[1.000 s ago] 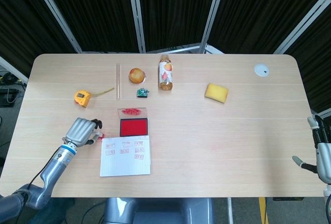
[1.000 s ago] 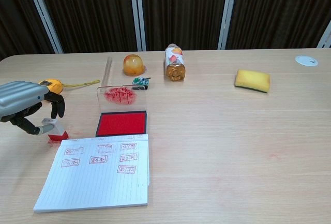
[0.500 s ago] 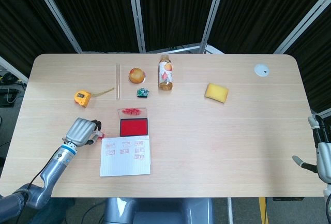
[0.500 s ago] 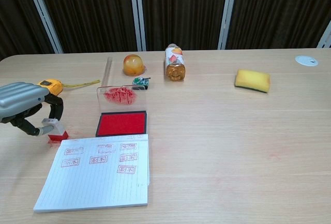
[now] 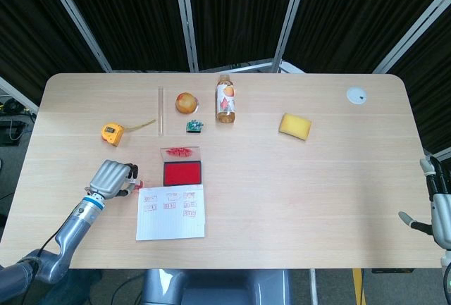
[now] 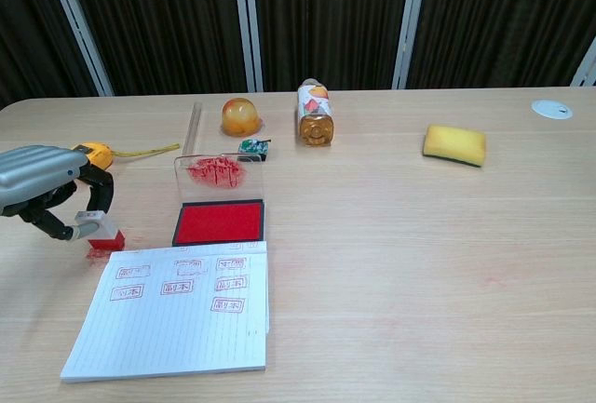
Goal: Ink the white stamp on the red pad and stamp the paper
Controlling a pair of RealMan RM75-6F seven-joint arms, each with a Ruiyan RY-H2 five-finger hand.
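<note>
1. The left hand (image 6: 45,194) is pinching the white stamp (image 6: 99,233) and is lifting it slightly off the table (image 6: 391,235), where a moment ago its red base sat flat
2. The stamp is just left of the red ink pad (image 6: 220,222) and beside the corner of the paper (image 6: 172,315), which is already carrying several prints
3. I judge another inking is beginning
4. The right hand (image 5: 438,213) is idling at the table's edge; it is empty

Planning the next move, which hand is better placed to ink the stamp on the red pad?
Left. The left hand already grips the stamp beside the red pad; the right hand sits at the table's right edge.
</note>
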